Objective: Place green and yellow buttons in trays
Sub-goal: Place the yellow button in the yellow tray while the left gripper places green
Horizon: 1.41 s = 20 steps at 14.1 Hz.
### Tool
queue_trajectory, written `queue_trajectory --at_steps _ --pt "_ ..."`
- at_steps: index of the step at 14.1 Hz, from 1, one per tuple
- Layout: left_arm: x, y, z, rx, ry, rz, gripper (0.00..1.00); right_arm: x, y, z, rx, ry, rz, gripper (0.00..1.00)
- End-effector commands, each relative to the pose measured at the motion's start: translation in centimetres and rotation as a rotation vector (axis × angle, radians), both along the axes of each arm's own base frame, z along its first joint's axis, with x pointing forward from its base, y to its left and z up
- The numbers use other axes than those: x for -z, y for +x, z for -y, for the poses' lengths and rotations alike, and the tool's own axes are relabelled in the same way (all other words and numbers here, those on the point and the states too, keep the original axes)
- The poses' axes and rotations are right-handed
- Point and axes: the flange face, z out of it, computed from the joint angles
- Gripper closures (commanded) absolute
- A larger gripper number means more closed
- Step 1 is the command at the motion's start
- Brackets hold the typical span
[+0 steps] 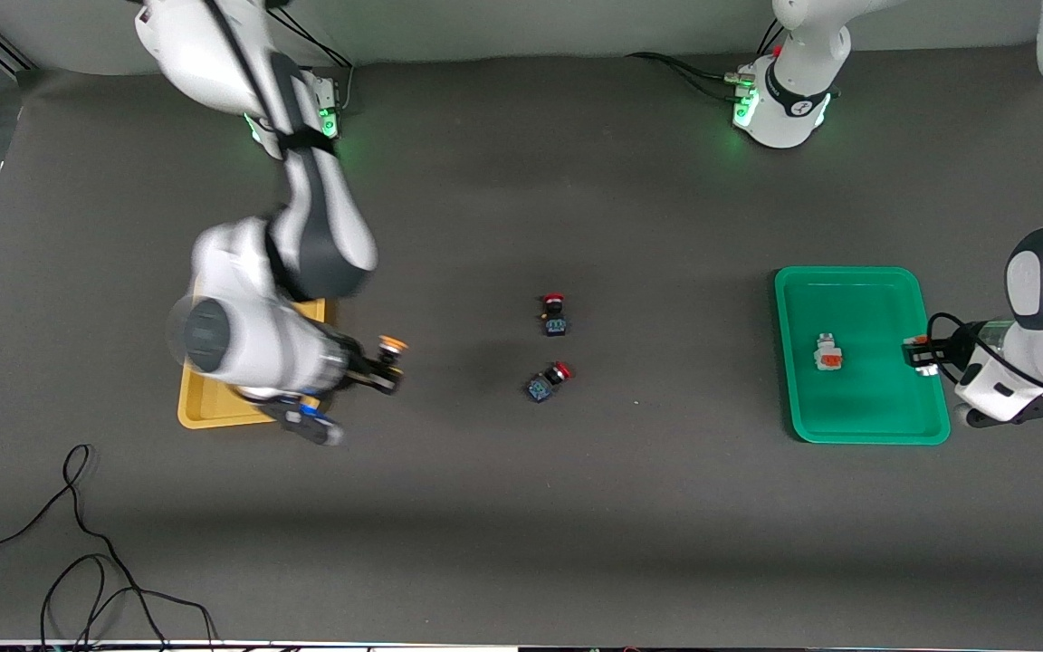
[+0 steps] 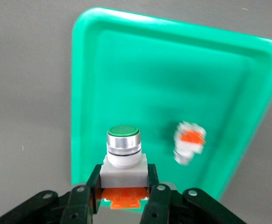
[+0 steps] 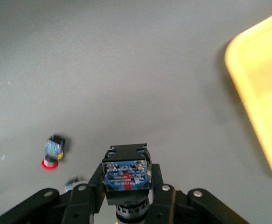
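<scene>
The left tool [image 2: 125, 193] pinches a green-capped push-button [image 2: 123, 151] by its white body, over the green tray [image 1: 856, 426] at the edge toward the left arm's end of the surface [image 1: 521, 507]; a second white-bodied button [image 1: 828, 352] already lies in that tray, at 9 o'clock from the tool in the front view. The right tool [image 1: 388, 369] pinches a yellow-capped button [image 1: 390, 345] over bare surface just beside the yellow tray [image 1: 205, 412], at 3 o'clock from it. Risk: releasing here would drop the yellow-capped button outside its tray. Two red-capped switches [image 1: 555, 317] [image 1: 548, 381] remain mid-surface.
</scene>
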Motion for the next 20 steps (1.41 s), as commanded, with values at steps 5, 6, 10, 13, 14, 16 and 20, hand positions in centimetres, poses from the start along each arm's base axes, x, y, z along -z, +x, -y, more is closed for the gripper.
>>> queue_trajectory --at_steps 5,6,10,13,14,16,20 --pt "8.7 -4.1 1.7 0.117 0.022 0.063 0.80 -6.4 -2.4 9.2 -0.149 -0.009 -0.045 1.00" --pt "8.6 -4.1 1.6 0.132 0.023 0.062 0.18 -5.5 -2.4 10.7 -0.169 -0.016 -0.048 1.00" --pt "2.8 -2.3 -0.1 0.170 0.048 -0.006 0.00 -0.1 -2.0 15.9 -0.204 -0.033 -0.023 1.00" --pt "-6.4 -1.4 -1.0 0.175 0.035 -0.035 0.00 7.7 -3.3 19.4 -0.239 -0.072 0.030 1.00" --pt "-9.5 -1.8 -0.8 0.157 0.019 -0.012 0.00 10.1 -3.8 20.1 -0.243 -0.102 0.047 1.00" --pt "-15.5 -3.3 0.1 0.156 0.005 0.038 0.00 13.2 -4.7 19.8 -0.232 -0.109 0.057 1.00" --pt "-23.0 -6.1 3.2 0.142 -0.060 0.097 0.00 18.7 -7.6 19.2 -0.239 -0.099 0.113 1.00"
